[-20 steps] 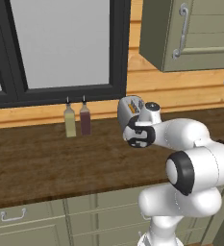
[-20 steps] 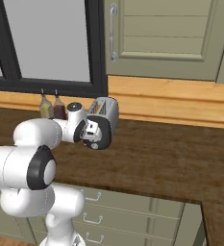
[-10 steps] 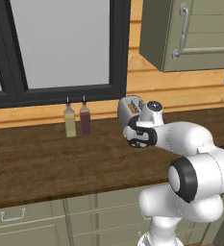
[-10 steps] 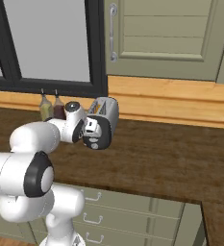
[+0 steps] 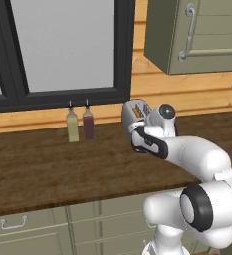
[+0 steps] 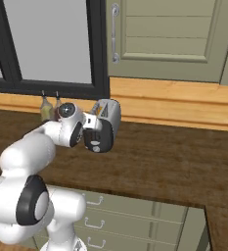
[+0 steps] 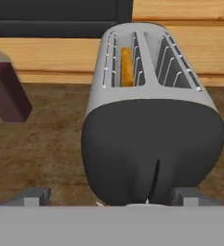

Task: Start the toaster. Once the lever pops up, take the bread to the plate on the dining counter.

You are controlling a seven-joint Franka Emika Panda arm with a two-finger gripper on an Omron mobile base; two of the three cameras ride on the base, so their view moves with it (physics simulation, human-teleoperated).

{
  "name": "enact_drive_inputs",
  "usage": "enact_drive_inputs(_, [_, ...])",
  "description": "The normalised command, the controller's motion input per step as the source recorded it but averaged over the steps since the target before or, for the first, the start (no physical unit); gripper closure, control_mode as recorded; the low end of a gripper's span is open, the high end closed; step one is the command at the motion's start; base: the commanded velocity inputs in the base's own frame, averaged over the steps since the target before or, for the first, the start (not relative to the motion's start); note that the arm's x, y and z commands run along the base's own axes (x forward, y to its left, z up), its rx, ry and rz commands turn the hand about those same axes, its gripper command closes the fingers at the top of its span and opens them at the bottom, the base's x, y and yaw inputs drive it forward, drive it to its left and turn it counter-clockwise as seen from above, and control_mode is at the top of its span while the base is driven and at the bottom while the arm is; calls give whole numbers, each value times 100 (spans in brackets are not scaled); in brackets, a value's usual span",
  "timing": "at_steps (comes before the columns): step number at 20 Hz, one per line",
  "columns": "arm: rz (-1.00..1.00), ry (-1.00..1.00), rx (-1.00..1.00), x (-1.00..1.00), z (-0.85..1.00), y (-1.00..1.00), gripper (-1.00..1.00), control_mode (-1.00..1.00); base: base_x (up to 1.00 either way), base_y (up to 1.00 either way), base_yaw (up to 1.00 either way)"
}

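Toaster: a rounded silver-grey toaster [image 7: 152, 110] is seen standing on the dark wood worktop [image 5: 48, 169], close to the pale wooden wall under the black-framed window [image 5: 62, 45]; its black end panel is turned toward the arm.
Bread: a slice of bread [image 7: 126, 67] is seen sunk upright in the left slot of the toaster in the hand view, with its orange-tan edge showing between the wire guides; the right slot is shown dark.
Hand: the hand [image 7: 108, 198] is held at the upper part of the black end panel, released and spread wide, with one grey fingertip [image 7: 34, 197] seen at either side; nothing is held between them, and contact with the panel cannot be told.
Arm: the white arm is stretched forward over the worktop, and part of the toaster is covered by its wrist in both base views.
Bottles: a pale bottle [image 5: 72, 127] and a dark red bottle [image 5: 88, 124] are shown standing together, just left of the toaster.
Surroundings: a grey-green wall cupboard [image 5: 197, 35] is mounted above, and drawers [image 6: 125, 220] are fitted below the worktop.
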Motion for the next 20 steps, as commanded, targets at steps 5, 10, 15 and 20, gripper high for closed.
enact_drive_inputs(5, [0, -19, 0, 0, 70, -3, -100, -100, 0, 0, 0])
enact_drive_inputs(10, [0, -8, 0, 0, 64, -13, -100, -100, 0, 0, 0])
enact_drive_inputs(15, [0, -3, 0, 0, 12, -5, -100, -100, 0, 0, 0])
enact_drive_inputs(20, [0, -1, 0, 6, -5, 0, -100, -100, 0, 0, 0])
